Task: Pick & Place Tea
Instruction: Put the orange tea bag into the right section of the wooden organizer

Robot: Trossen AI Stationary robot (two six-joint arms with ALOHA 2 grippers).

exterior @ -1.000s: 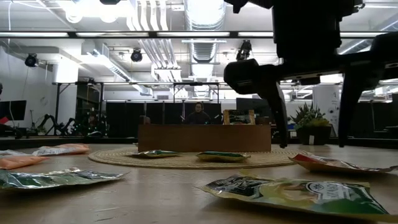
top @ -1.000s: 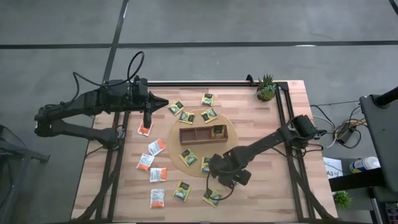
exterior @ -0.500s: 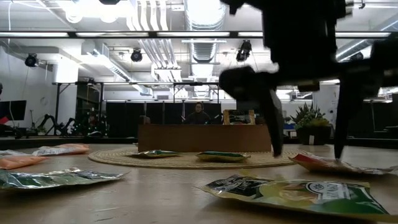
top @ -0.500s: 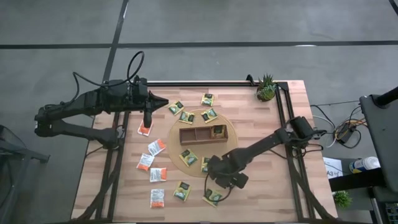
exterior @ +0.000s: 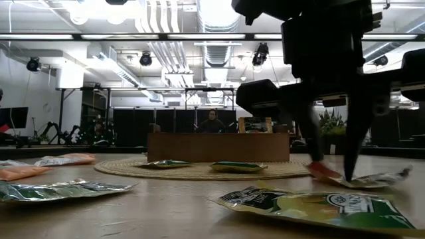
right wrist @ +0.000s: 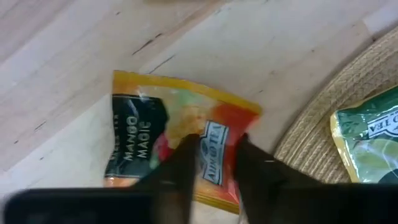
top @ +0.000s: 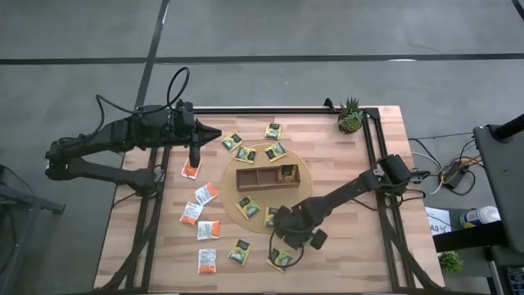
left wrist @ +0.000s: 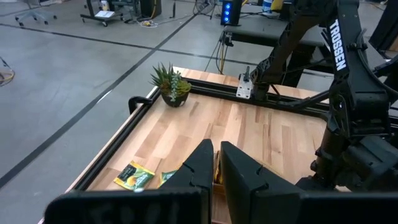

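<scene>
Right gripper (top: 286,252) is being held low over the table's near edge, just outside the woven round mat (top: 232,176); its fingers (right wrist: 180,163) are being pinched narrow on an orange-red "Mango Magic" sachet (right wrist: 176,134), which is lying flat on the wood w/ one corner beside the mat's rim. In the low view the same gripper (exterior: 330,174) is being seen w/ tips down on that sachet (exterior: 352,178), one edge of the packet being lifted off the surface. Left gripper (top: 194,161) is being kept idle above the table's left side, fingers (left wrist: 199,165) closed together, nothing held; an orange sachet (top: 190,170) is lying just below it. Wooden tray (top: 267,177), 3 compartments, is sitting at mat centre; one yellow-green sachet (top: 286,173) is resting in its right-hand compartment. Other tea sachets: yellow-green ones being scattered on and around the mat, e.g. far side (top: 273,131); orange and white ones being grouped at the left-near part of the table (top: 209,229). Small potted plant (top: 351,115) is standing at the far right corner. Table (top: 352,238): light wood planks, black frame rails.
</scene>
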